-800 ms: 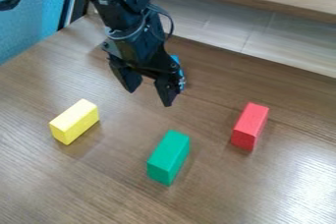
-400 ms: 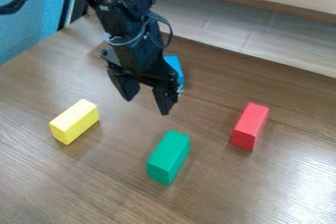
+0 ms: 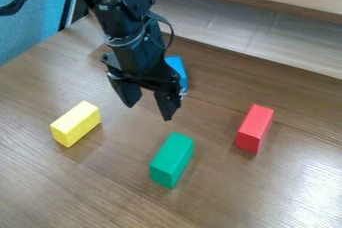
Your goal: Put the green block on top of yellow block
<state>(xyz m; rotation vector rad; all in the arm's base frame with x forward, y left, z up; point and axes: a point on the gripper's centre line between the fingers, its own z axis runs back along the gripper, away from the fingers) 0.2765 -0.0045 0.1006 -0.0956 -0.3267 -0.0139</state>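
My gripper (image 3: 148,113) hangs over the table above and behind the green block, its two fingers apart with nothing between them. The green block (image 3: 172,159) lies on the wood surface at the lower middle, apart from the gripper. To its left lies the yellow block (image 3: 75,123), set at a slant and below the gripper's left side.
A red block (image 3: 254,128) lies on the table (image 3: 280,192) to the right. Partly hidden behind the gripper is a blue object (image 3: 177,68). A raised wooden ledge (image 3: 267,2) with a pale panel runs along the back.
The gripper has come down and slightly left, toward the front of the table. The blue object shows more behind it. The blocks have stayed in place.
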